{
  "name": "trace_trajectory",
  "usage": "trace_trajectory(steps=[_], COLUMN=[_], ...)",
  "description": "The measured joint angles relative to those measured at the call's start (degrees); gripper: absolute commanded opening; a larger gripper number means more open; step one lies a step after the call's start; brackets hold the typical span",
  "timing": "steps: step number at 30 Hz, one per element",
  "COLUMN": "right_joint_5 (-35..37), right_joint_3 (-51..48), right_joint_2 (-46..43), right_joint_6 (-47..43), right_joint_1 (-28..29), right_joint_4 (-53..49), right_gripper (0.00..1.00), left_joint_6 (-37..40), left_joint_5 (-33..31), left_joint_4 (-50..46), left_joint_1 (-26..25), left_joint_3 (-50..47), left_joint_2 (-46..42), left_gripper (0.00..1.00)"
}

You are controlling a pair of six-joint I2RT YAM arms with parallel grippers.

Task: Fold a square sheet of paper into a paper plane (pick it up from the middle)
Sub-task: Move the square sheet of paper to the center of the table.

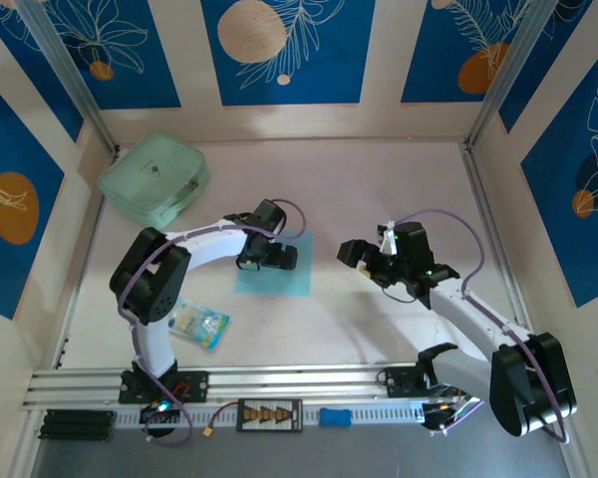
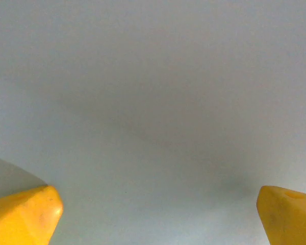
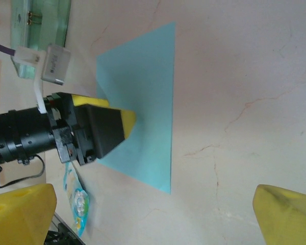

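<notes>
Square sheet of paper [image 1: 279,281]: it lies flat on the bench [image 1: 379,179], near the middle, directly beneath your left gripper [image 1: 269,261] — no fold that you can see.
Axis and heading: being square, it gives you no long axis and no point. From above, its edges run nearly parallel to the bench's near edge, with a slight skew.
Left jaws: wide apart. The yellow fingertips [image 2: 23,214] sit at either bottom corner of your wrist view with pale blue paper between them. You cannot tell whether they touch the sheet.
Right gripper [image 1: 361,261]: jaws wide apart, gripping nothing — just right of the sheet and facing it.
Mint-green pouch [image 1: 154,177]: far left corner, well apart from the sheet.
Writing: the printed packet [image 1: 199,324] beside the left arm is too small to read.
</notes>
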Motion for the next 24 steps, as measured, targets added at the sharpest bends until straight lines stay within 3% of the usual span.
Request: trace_trajectory(steps=[9, 24], right_joint_5=[1.09, 6.67], right_joint_3=[-0.26, -2.45], right_joint_2=[-0.28, -0.79], right_joint_6=[1.99, 4.07], right_joint_1=[1.07, 1.27], right_joint_4=[0.00, 0.33], right_gripper=[0.99, 0.99], left_joint_6=[-1.95, -2.58], left_joint_5=[-2.08, -5.03], left_joint_4=[-1.90, -7.50], left_joint_1=[-5.64, -6.47], left_joint_3=[-0.39, 0.22], left_joint_2=[-0.66, -0.76], left_gripper=[1.00, 1.00])
